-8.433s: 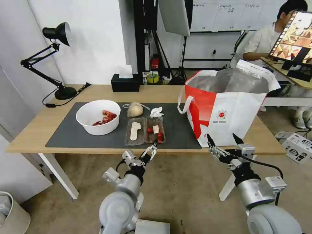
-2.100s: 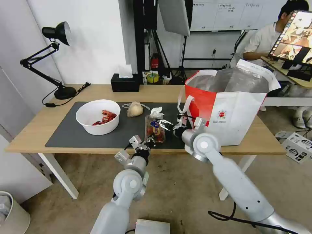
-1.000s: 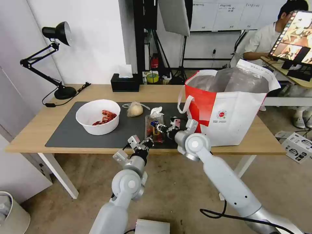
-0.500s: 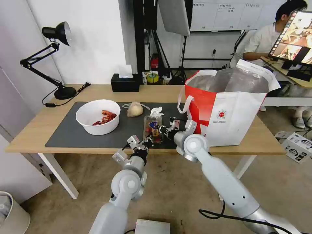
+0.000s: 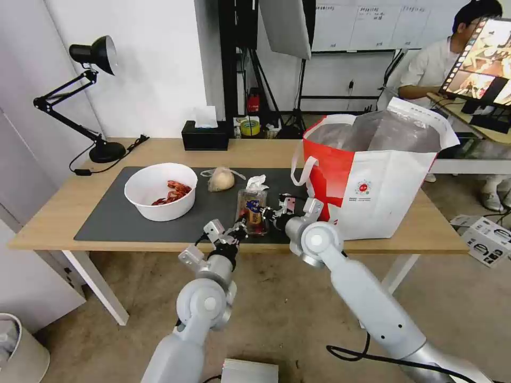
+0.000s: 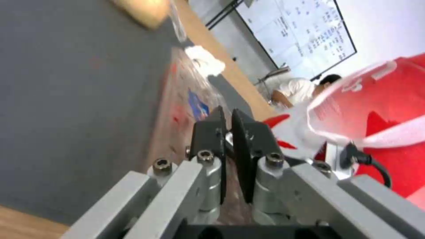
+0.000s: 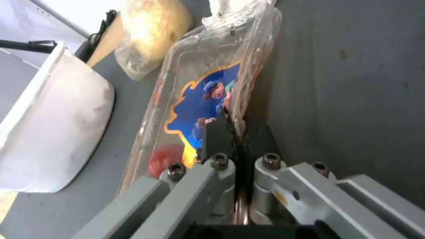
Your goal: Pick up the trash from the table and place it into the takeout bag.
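On the dark mat, between the white bowl [image 5: 161, 190] and the takeout bag [image 5: 372, 175], the clear tray [image 5: 252, 208] is folded shut. From the right wrist, the right gripper [image 7: 237, 127] pinches its edge beside a blue sticker [image 7: 204, 101]. From the left wrist, the left gripper [image 6: 225, 118] shows its fingers pressed nearly together at the tray's near end; whether they clamp plastic is unclear.

— What's on the table [image 5: 58, 213]?
— One bowl [image 5: 160, 191], one clear tray [image 5: 252, 208], one tissue [image 5: 256, 182], one small bag [image 5: 221, 178] — four pieces of trash.
— And bags?
— One takeout bag [image 5: 383, 181], far right.
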Available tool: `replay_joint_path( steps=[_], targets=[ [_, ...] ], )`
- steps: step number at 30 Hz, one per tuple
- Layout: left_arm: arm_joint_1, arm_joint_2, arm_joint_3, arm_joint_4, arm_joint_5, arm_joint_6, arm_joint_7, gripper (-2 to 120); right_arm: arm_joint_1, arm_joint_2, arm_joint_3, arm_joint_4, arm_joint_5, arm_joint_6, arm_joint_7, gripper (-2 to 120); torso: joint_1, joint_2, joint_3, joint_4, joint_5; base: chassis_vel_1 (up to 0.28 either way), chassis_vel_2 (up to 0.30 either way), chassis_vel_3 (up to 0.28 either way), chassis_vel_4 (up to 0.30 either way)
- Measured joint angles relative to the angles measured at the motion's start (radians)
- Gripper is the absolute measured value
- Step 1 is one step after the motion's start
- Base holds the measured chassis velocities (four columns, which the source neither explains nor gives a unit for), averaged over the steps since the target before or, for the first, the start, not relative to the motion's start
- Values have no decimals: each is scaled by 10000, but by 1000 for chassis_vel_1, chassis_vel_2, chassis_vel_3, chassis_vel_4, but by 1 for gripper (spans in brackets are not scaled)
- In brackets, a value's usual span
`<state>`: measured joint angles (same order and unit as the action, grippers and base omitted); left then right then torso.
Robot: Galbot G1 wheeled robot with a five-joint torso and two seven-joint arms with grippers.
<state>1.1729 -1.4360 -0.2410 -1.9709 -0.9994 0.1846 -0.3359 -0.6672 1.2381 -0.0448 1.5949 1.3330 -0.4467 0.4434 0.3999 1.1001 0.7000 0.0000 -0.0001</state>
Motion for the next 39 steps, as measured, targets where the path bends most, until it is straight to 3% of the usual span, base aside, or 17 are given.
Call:
replay_joint_path(
  steps=[9,11,16,17,22,24,26,27,32,39],
  targets=[
    [673,1083,-1082,-731,1014,-142,550,15,80,-44,45,42,-4,-3,23,0,0,-1,1,-1,-2,0,0,0,0],
    [1136,1441,-1526,-942,1446,-208,870,27,81,-40,91,64,-4,-3,25,0,1,-1,1,0,0,0,0,0,0],
    [1702,1705,-1922,-1086,2244,-383,1322,38,50,-33,156,85,-4,-3,19,0,0,-1,0,0,0,0,0,0,0],
    [2204,1822,-2173,-1189,3044,-598,1782,48,22,-29,216,116,-2,-3,7,0,0,0,0,0,-1,0,0,0,0],
    [2760,1847,-2460,-1287,4093,-909,2242,62,-34,-15,300,182,13,-3,-3,0,1,-1,0,0,0,0,0,0,0],
    [3138,1835,-2701,-1290,4979,-1236,2628,72,-108,-5,367,303,46,-2,-15,0,0,-1,0,0,0,0,0,0,0],
    [3167,1833,-2718,-1290,5042,-1264,2654,74,-114,-3,372,314,48,-2,-16,0,0,-1,0,-1,0,0,0,0,0],
    [3381,1815,-2843,-1290,5433,-1449,2835,82,-163,5,415,394,66,-1,-22,0,0,-1,0,0,0,0,0,0,0],
    [3812,1714,-3156,-1259,6237,-1957,3128,99,-281,55,615,681,202,1,-33,0,0,-1,0,0,2,0,0,0,0],
    [4161,1483,-3344,-1008,6983,-2479,3315,100,-366,-4,876,1521,579,6,56,0,0,-1,-1,0,1,0,0,0,0]
  ],
)
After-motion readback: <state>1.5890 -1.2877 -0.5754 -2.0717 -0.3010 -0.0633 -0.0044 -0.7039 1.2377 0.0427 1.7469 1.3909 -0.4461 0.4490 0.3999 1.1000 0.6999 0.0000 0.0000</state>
